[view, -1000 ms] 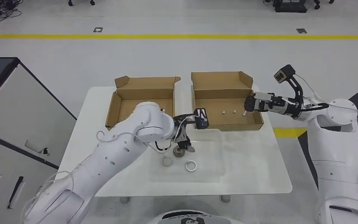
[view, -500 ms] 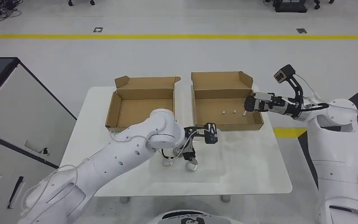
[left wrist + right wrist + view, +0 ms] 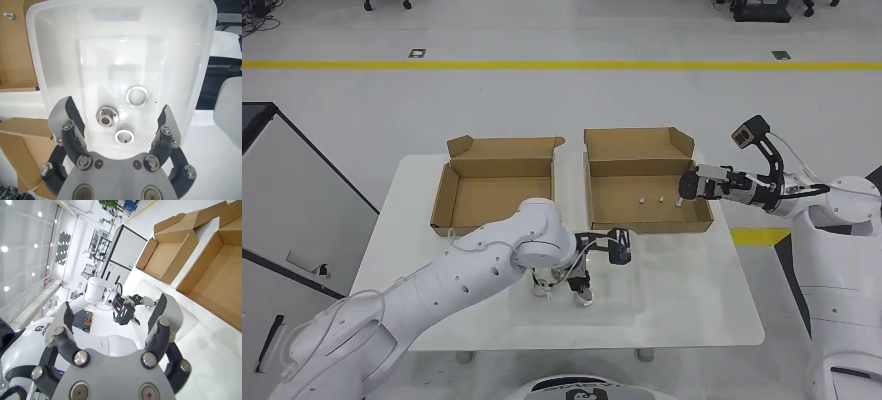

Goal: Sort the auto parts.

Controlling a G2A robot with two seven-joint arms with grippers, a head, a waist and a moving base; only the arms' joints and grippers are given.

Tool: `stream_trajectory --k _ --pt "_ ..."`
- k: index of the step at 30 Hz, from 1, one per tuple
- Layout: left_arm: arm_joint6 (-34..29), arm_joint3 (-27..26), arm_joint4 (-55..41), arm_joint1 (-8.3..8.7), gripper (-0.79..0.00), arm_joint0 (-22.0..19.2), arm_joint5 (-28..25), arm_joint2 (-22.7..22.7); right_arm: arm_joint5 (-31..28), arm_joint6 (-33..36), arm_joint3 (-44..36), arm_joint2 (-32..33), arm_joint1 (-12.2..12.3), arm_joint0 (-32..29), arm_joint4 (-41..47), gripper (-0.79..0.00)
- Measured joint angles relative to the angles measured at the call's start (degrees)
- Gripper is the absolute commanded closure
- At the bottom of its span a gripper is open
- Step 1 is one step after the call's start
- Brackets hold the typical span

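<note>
Three metal parts lie in a clear plastic tray (image 3: 56,56): a flanged hub (image 3: 107,118), a large ring (image 3: 137,96) and a small ring (image 3: 124,136). My left gripper (image 3: 118,109) hangs open just above them, the hub and small ring between its fingers. From above, the left gripper (image 3: 572,283) partly covers the parts near the tray's (image 3: 642,285) left end. My right gripper (image 3: 689,185) is open and holds nothing, at the right wall of the right cardboard box (image 3: 642,180). The right wrist view has the right gripper (image 3: 115,306) near and the left gripper (image 3: 143,301) farther off.
Two open cardboard boxes stand at the back of the white table (image 3: 712,310): the left box (image 3: 497,185) and the right box, which holds a few small pale parts (image 3: 657,199). A small bolt (image 3: 9,16) lies on cardboard beside the tray.
My left arm has swung toward the table's front and lowered its open gripper over the parts, partly hiding the large ring seen earlier. The right arm has not moved.
</note>
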Motion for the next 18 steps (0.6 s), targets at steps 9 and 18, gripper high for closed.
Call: stream_trajectory --k 9,18 --pt "0.7 3.1 0.8 -1.30 -0.785 -0.5 0.6 2.7 0.0 0.0 0.0 0.0 0.0 0.0 0.0 -0.785" --pt "2.3 6.3 2.1 -2.41 -0.785 -0.9 1.4 4.3 0.0 0.0 0.0 0.0 0.0 0.0 0.0 -0.785"
